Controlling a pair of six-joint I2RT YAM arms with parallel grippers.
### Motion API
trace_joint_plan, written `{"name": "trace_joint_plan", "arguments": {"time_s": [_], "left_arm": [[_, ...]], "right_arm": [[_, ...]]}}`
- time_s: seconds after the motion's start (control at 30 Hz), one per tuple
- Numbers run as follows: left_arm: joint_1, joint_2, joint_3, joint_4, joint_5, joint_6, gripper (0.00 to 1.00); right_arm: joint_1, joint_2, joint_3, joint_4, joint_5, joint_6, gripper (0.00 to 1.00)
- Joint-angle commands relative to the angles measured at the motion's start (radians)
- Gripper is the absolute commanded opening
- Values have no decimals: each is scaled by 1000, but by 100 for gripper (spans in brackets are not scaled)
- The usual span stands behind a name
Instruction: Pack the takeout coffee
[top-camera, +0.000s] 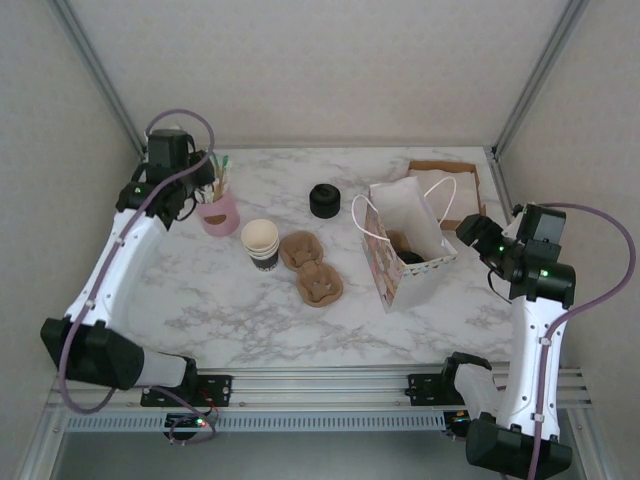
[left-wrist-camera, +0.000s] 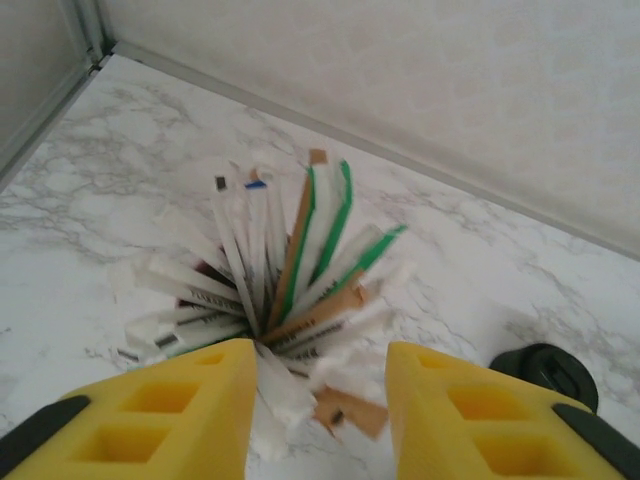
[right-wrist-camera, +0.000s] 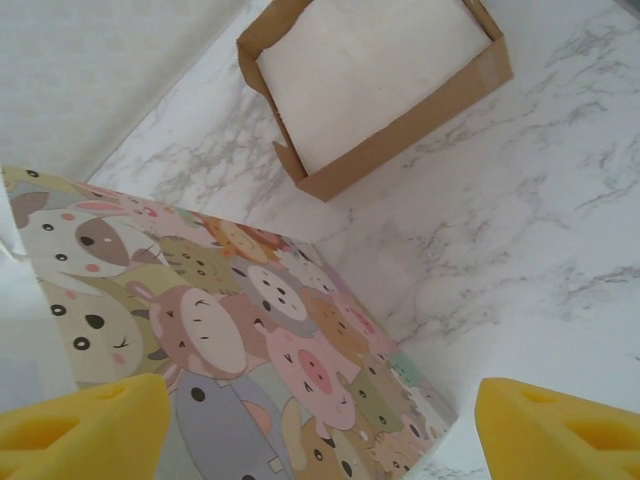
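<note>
Inside the cartoon-animal gift bag (top-camera: 385, 272) sits a dark round top (top-camera: 408, 256), which I take for the takeout coffee; the bag's walls hide most of it. My right gripper (top-camera: 476, 236) stands open just right of the bag. In the right wrist view the bag's printed wall (right-wrist-camera: 220, 330) lies below and between the wide-apart jaws of the right gripper (right-wrist-camera: 322, 392). My left gripper (top-camera: 205, 186) hovers over a pink cup (top-camera: 220, 215) at the back left. Its jaws are open, one on each side of the packets and stirrers (left-wrist-camera: 290, 270) in the cup.
A stack of lidless cream-rimmed cups (top-camera: 261, 243) and two brown cup carriers (top-camera: 310, 268) stand mid-table. A pile of black lids (top-camera: 324, 200) (left-wrist-camera: 545, 370) is behind them. A brown napkin box (top-camera: 470, 190) (right-wrist-camera: 400, 150) sits behind the bag. Walls close in at the back and sides.
</note>
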Motion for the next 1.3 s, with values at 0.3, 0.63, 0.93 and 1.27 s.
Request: {"name": "trace_joint_plan", "arguments": {"time_s": [0.3, 0.63, 0.93, 1.27], "left_arm": [[45, 99, 99, -188, -4, 27, 24], [51, 175, 180, -294, 112, 76, 24], [50, 183, 178, -319, 132, 93, 21], [50, 188, 173, -334, 84, 89, 22]], "right_arm": [[-7, 8, -4, 45, -58, -11, 81], [-7, 38, -24, 72, -82, -6, 81], [-6, 45, -29, 78, -87, -5, 81], [-6, 47, -30, 77, -91, -6, 81]]}}
